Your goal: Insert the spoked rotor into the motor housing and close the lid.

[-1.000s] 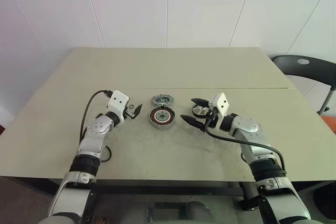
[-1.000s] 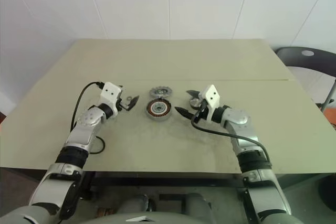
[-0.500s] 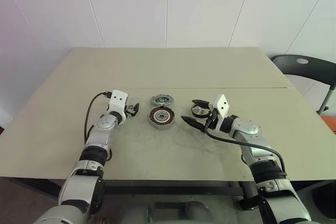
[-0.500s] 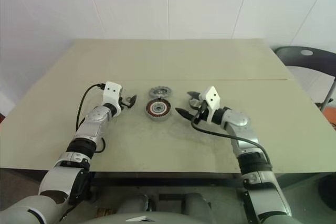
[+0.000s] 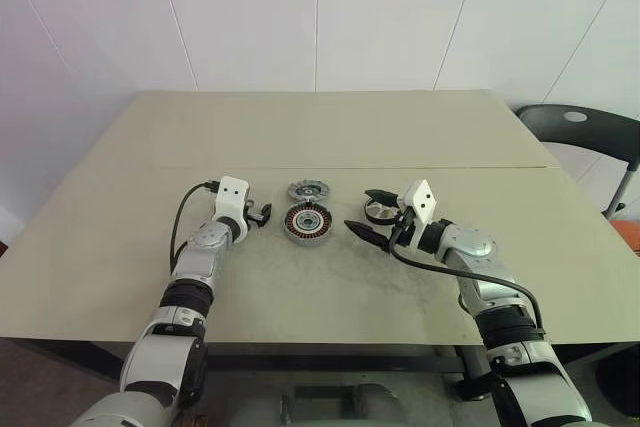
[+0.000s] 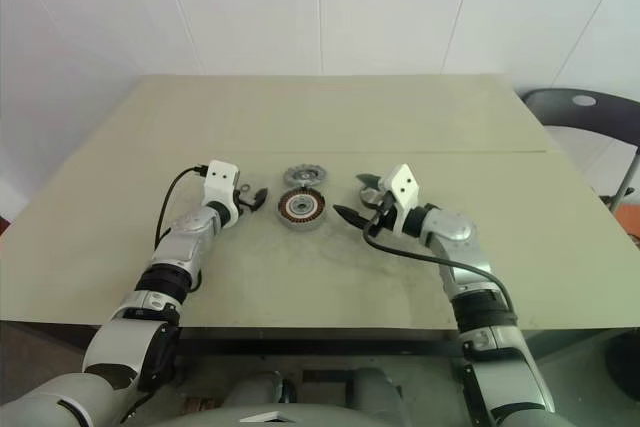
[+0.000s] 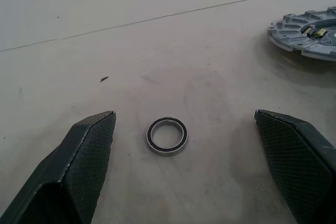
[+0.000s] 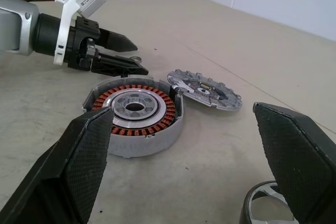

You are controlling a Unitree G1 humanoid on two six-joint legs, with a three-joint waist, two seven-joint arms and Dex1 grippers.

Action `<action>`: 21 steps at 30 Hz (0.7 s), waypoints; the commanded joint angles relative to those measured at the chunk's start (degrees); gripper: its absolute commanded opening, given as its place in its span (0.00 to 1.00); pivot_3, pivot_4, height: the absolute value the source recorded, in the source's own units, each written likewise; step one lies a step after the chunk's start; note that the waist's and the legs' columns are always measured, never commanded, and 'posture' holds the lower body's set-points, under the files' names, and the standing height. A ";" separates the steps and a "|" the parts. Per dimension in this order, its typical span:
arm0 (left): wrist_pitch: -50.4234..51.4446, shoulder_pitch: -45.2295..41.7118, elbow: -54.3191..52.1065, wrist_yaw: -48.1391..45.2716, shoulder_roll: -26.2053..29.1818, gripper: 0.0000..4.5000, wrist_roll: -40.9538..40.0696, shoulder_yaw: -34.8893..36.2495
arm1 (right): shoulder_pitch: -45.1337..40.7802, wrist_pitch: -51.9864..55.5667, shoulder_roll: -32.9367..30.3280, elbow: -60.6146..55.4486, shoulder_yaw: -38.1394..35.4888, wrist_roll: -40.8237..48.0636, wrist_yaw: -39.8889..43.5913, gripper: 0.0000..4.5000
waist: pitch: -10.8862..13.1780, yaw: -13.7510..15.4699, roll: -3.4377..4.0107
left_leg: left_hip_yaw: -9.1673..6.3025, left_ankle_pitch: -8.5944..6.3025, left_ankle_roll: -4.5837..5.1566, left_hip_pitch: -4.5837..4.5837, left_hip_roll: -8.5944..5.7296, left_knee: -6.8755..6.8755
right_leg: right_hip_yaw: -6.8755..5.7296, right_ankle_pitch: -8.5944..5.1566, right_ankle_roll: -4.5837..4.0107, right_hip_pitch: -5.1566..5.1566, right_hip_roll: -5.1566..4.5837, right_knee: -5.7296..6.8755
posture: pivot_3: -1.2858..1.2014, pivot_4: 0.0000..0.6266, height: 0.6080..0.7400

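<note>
— Right gripper [image 5: 365, 209] first: how do its jaws stand?

— Spread wide and holding nothing. It hangs level about a hand's width above the table [image 5: 320, 137], and in the head views the spoked rotor [image 5: 381, 210] shows between its two fingers. In the right wrist view only the rotor's [image 8: 265, 205] rim shows, low between the fingertips and nearer the one on the right of that picture.

— And the motor housing?

— The motor housing [image 5: 307, 223] sits at the table's middle, copper windings up, just to the left of that gripper. The lid [image 5: 309, 190] lies flat just behind it, on the far side — near the housing, though whether the rims touch I cannot tell.

— What about the other arm?

— The left gripper [image 5: 262, 213] is also wide open and empty, left of the housing and pointing toward the table's far side. A small ring [image 7: 167, 136] lies on the table between its fingers, untouched.

— So which arm takes the rotor?

— The right, I'd judge. The rotor is on the housing's right, right by that gripper, while the left one has the housing between it and the rotor. The rotor lies flat, so it has no long axis to line up with; the fingers need only drop and close across its rim, then carry it a short way leftward over the windings.
</note>
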 commanded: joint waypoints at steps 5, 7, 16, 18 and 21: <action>2.92 -0.66 -0.03 1.45 -0.72 1.00 -0.69 1.42 | -1.50 -0.85 0.29 -2.08 -0.59 0.39 -0.38 0.99 | -0.01 0.00 0.00 | 0.00 0.00 0.00 0.03 0.00 0.01 | 0.00 0.00 0.00 0.03 0.00 0.01 | 0.52 0.00 1.00; 3.28 -0.71 0.00 1.69 -1.00 1.00 -1.39 2.17 | -1.58 -0.90 0.32 -2.02 -0.56 0.36 -0.42 0.99 | -0.01 0.00 0.00 | 0.00 0.00 0.00 0.03 0.00 0.01 | 0.00 0.00 0.00 0.03 0.00 0.01 | 0.52 0.00 1.00; 2.80 -1.24 0.65 3.98 -1.42 1.00 -3.40 5.00 | -1.75 -1.17 0.41 -1.85 -0.37 0.17 -0.48 0.99 | -0.01 -0.17 0.00 | 0.00 0.00 0.00 0.03 0.00 0.01 | 0.00 0.00 0.00 0.02 0.01 0.03 | 0.52 0.00 1.00; 2.62 -1.27 1.12 4.12 -1.56 1.00 -3.43 5.12 | -1.80 -1.22 0.45 -1.76 -0.34 0.12 -0.49 0.99 | -0.01 -0.17 0.00 | 0.00 0.00 0.00 0.03 0.00 0.00 | 0.00 0.00 0.00 0.02 0.02 0.02 | 0.52 0.00 1.00; 2.57 -1.32 1.64 4.47 -1.72 1.00 -3.56 5.37 | -1.90 -1.32 0.46 -1.60 -0.34 0.05 -0.50 0.99 | -0.01 -0.16 0.00 | 0.00 0.00 0.00 0.03 0.00 0.01 | 0.00 0.00 0.00 0.02 0.02 0.02 | 0.52 0.00 1.00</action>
